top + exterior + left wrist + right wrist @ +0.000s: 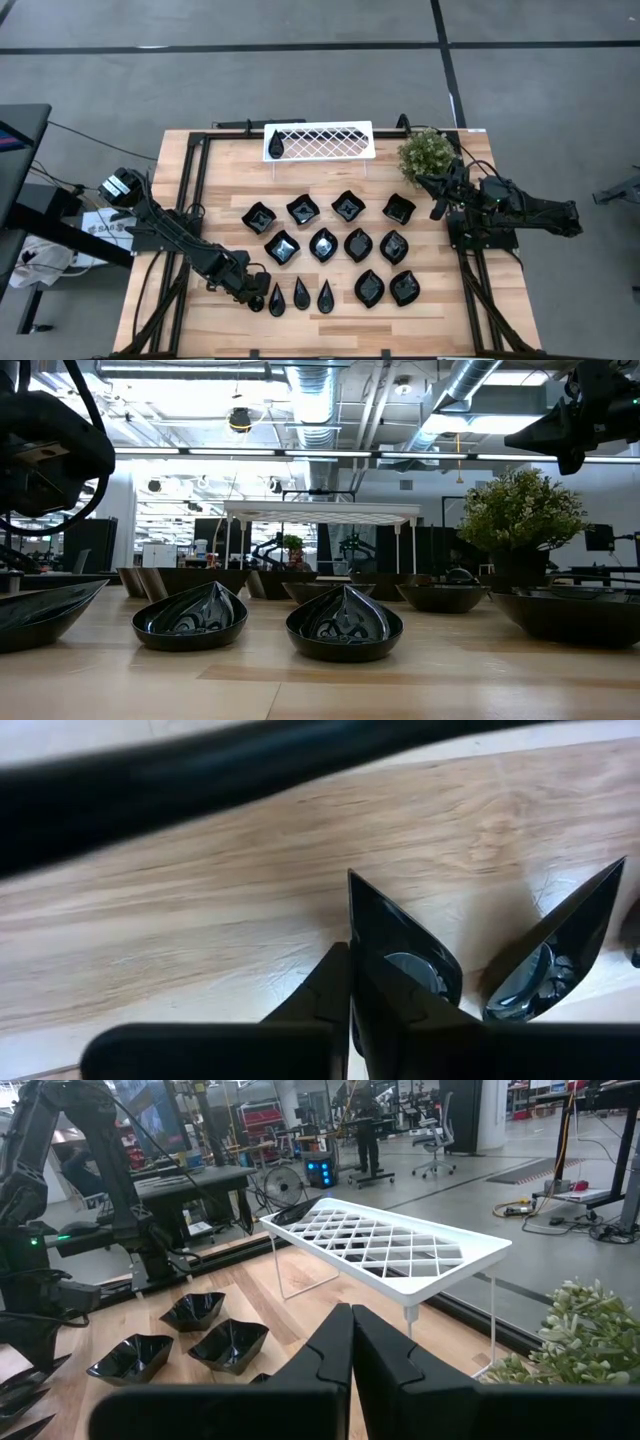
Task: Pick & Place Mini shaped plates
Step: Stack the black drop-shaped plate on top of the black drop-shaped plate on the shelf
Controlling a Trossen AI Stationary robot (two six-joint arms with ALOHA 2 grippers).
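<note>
Low, left hand (262, 297) pinching teardrop plate (395, 960); right hand (437, 208) raised, closed

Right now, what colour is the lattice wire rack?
White; the lattice wire rack shows best in the right wrist view.

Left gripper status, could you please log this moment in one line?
left gripper: shut on teardrop plate | right gripper: shut, waiting by plant

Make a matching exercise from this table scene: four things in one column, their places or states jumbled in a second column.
Things:
1. left pincer
2. right pincer
3. plant
4. rack

Places or states:
A. far right corner of the table
B. shut on a teardrop plate
C. far edge, one teardrop plate on it
D. shut, empty, raised beside the plant

Pairs: 1-B, 2-D, 3-A, 4-C
</note>
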